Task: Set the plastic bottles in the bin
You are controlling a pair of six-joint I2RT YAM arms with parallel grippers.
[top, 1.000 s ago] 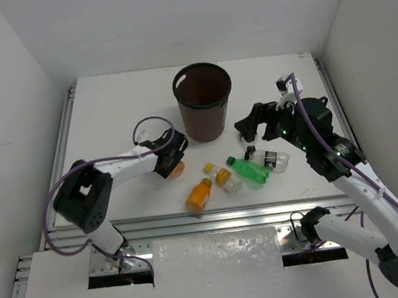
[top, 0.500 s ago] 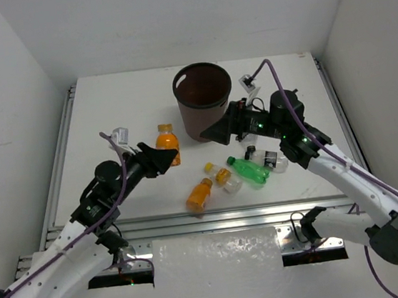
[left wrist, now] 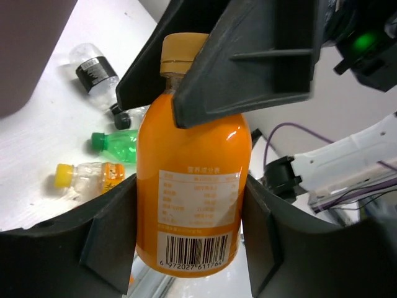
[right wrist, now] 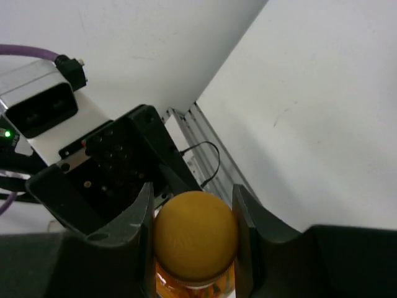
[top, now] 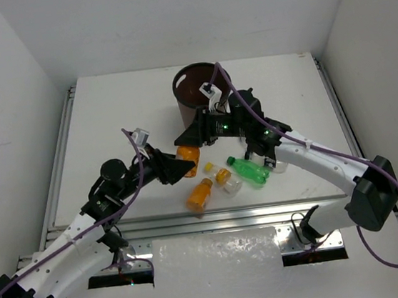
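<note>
Although the overhead view takes in the whole white worktop (top: 108, 109), the arms meeting above its middle hide most of the grip. On the left, the left gripper (top: 179, 167) is closed on the lower body of an orange plastic bottle with a white barcode label (left wrist: 189, 186). A finger (left wrist: 105, 242) presses against each side, and the bottle sits just in front of the bin. The right gripper (top: 192, 138) is clamped on the same bottle's neck. Its wrist view shows only the yellow-orange cap (right wrist: 195, 233) between its fingers (right wrist: 133, 226).

Behind them, at the far middle, the dark brown round plastic bin (top: 186, 82) is half covered by the right arm (top: 315, 157). Toward the near edge lie a second orange bottle (top: 199, 194), a small clear bottle with a yellow cap (top: 221, 175), a green bottle (top: 250, 170) and a clear bottle with a black label (top: 276, 160). The last of these is partly under the right arm.

Metal rails (top: 60, 157) edge the worktop, and plain white walls (top: 170, 23) close it in on three sides.
</note>
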